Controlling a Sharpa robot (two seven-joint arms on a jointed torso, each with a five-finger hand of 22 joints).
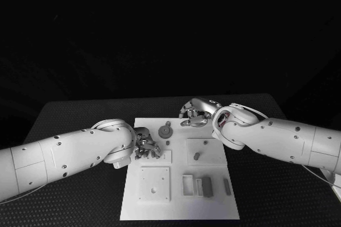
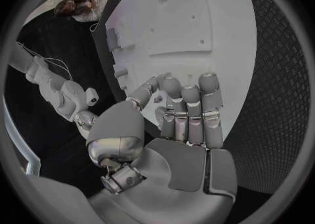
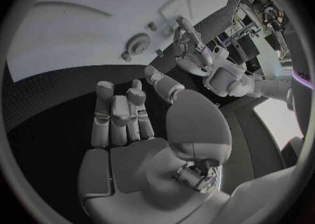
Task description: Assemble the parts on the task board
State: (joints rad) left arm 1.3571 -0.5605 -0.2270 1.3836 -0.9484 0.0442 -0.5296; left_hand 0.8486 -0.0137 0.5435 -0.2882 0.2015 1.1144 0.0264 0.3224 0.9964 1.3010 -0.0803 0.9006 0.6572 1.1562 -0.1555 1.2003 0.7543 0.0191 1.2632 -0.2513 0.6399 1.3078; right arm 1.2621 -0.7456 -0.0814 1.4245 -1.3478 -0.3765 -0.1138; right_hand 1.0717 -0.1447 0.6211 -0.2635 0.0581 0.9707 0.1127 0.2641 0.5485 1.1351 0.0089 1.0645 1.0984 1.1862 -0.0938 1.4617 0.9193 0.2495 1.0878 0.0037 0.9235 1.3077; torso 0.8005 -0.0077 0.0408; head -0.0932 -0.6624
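Head view shows the right hand (image 1: 197, 111) empty, fingers partly open, and the left hand, probably holding a small piece, over the task board (image 1: 213, 192), where the small gear (image 1: 165, 131) lies flat, probably light, rigid and best pinched by its toothed rim.

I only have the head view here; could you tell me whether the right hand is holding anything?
Observer: No, its wrist view shows the right hand with a bare palm and curled fingers.
Operator: Thanks. What lies under its fingers?
Observer: The black table, just off the task board edge near the gear.
Operator: And the left hand?
Observer: A small piece sits between the left hand thumb and fingers; whether it is pinched, I cannot tell.
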